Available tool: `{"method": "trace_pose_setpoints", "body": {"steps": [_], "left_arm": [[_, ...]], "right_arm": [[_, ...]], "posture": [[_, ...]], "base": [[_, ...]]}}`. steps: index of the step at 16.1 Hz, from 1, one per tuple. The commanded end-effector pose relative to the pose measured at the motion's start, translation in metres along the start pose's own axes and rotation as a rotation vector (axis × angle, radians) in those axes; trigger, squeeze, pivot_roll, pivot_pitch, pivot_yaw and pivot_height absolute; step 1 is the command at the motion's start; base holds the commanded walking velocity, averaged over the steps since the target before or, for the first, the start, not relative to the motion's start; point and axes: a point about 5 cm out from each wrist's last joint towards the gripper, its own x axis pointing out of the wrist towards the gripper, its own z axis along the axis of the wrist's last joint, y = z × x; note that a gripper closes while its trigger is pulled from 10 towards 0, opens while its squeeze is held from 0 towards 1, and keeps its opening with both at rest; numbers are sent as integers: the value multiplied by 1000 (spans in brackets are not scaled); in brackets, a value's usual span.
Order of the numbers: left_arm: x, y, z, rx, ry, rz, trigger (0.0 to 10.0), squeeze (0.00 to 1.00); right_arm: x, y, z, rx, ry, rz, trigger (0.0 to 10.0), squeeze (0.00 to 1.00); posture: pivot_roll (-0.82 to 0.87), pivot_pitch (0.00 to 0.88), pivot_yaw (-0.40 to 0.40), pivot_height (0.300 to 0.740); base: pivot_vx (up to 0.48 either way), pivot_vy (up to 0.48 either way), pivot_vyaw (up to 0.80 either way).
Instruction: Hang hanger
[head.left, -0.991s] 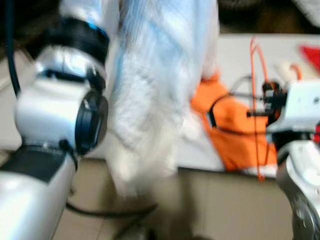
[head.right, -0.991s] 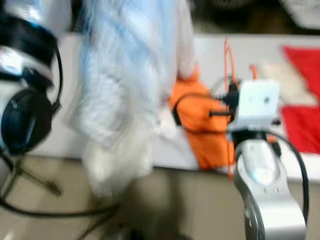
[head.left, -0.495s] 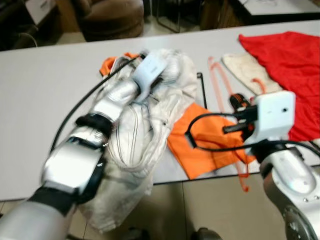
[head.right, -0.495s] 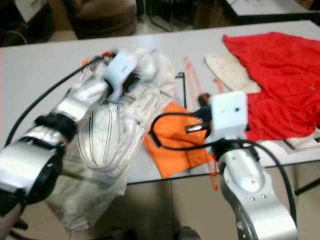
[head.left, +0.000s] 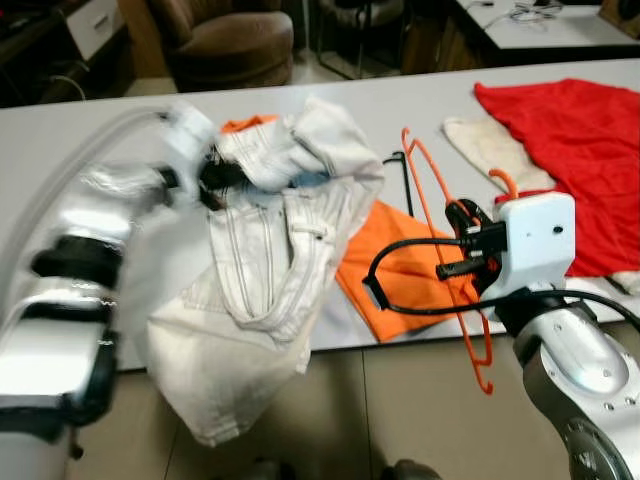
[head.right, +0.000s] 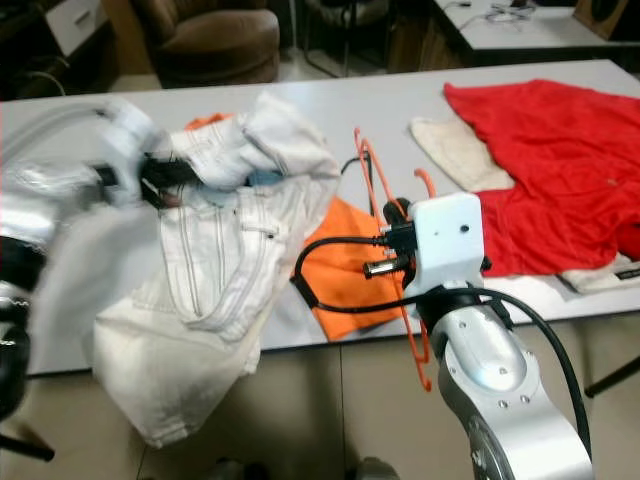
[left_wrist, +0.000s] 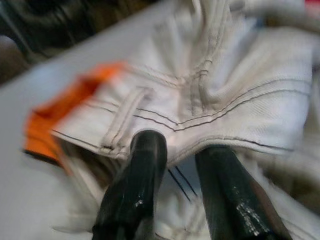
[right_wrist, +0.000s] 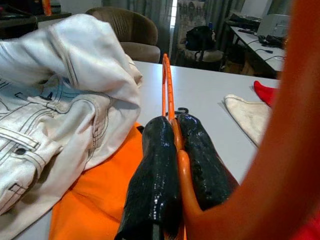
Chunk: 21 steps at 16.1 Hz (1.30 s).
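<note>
Right pincer: clamped on thin orange plastic hanger, above grey bench.
Left pincer: fingers parted slightly around white denim garment, raised over bench.

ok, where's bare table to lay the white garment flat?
Bare table runs far-left, between the white garment and the far edge. Crowded to the right: orange cloth, orange hanger in the right gripper, cream cloth, red cloth.
</note>
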Motion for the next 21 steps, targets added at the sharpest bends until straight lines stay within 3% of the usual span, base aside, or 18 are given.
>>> {"method": "trace_pose_setpoints", "body": {"steps": [1,2,4,5,6,9,11,12,14,17,21], "left_arm": [[-11,7,16,-24,-96,28,10000,831],[-26,0,32,-72,-283,81,10000,0],[-29,-7,32,-85,-339,109,10000,0],[-31,-26,31,-59,-395,158,10000,0],[-33,-35,31,-38,-418,182,10000,0],[-34,-65,37,-72,-508,243,10000,0],[-29,-83,27,-126,-485,229,10000,0],[-28,-100,18,-178,-489,226,10000,0],[-32,-110,10,-171,-511,281,10000,0],[-33,-123,2,-150,-459,321,10000,0],[-31,-127,2,-150,-458,361,10000,0]], "right_arm": [[-1,-3,5,-1,-34,-18,10000,0],[1,-6,7,15,-54,-33,10000,0],[2,-7,8,18,-60,-34,10000,0],[4,-6,9,18,-66,-25,10000,0],[4,-5,9,18,-69,-19,10000,0],[8,-3,9,21,-82,-13,10000,0],[11,-4,9,4,-90,-35,10000,0],[12,-5,9,-28,-100,-65,10000,0],[13,-7,8,-84,-122,-98,10000,0],[16,-8,11,-22,-174,-113,10000,0],[19,-5,12,11,-189,-87,10000,0]], "posture": [[-154,84,87,740],[-146,76,87,740],[-142,75,87,740],[-136,69,84,740],[-133,68,82,740],[-117,68,77,740],[-118,71,79,740],[-118,75,87,740],[-119,82,92,740],[-117,89,80,740],[-111,91,65,740]], "base": [[0,0,0],[0,0,0],[0,0,0],[0,0,0],[0,0,0],[0,0,0],[0,0,0],[0,0,0],[0,0,0],[0,0,0],[0,0,0]]}}
